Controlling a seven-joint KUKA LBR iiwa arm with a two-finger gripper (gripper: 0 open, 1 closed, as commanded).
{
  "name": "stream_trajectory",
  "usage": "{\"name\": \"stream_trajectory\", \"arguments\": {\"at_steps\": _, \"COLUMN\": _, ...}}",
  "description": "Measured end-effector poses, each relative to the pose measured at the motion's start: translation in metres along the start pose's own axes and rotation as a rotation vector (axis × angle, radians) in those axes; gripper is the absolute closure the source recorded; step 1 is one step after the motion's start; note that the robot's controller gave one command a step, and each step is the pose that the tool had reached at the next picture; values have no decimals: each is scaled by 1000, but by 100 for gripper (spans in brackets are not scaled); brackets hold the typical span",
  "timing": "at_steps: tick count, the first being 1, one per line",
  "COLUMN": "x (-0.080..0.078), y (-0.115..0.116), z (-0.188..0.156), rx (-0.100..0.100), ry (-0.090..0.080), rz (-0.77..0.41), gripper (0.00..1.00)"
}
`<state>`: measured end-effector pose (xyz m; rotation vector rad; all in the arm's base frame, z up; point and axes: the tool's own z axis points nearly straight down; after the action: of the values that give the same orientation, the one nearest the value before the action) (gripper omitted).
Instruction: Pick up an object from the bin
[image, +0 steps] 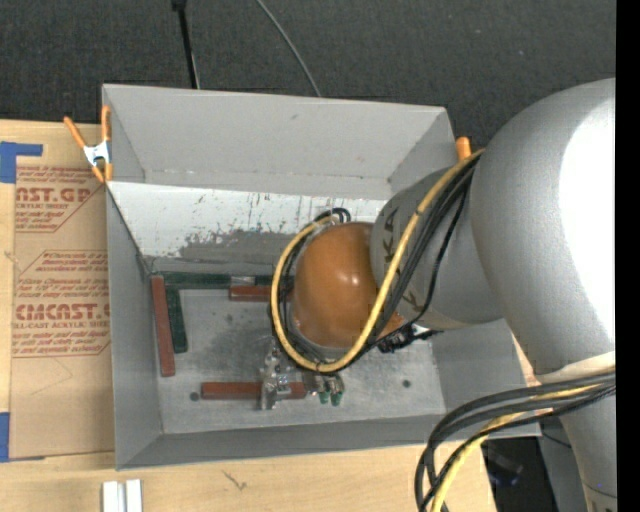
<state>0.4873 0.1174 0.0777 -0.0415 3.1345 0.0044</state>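
Observation:
My gripper (274, 382) is low over the bin floor near the front, at the right end of a red-brown bar (228, 391) that lies flat and runs off to the left. The bar's right end is hidden by the gripper. The small green bits at the right are part of the gripper. Behind it, near the back wall, a short red-brown bar (249, 292) lies crosswise.
At the left, a long red-brown bar (160, 326) and a dark green bar (178, 320) lie side by side, running front to back. Another dark green bar (196, 280) runs along the foot of the back wall. The arm's orange dome and cables cover the bin's middle right.

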Motion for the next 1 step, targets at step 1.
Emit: {"name": "stream_trajectory", "arguments": {"at_steps": 1, "x": 0, "y": 0, "z": 0, "rx": 0, "ry": 0, "rz": 0, "gripper": 100}}
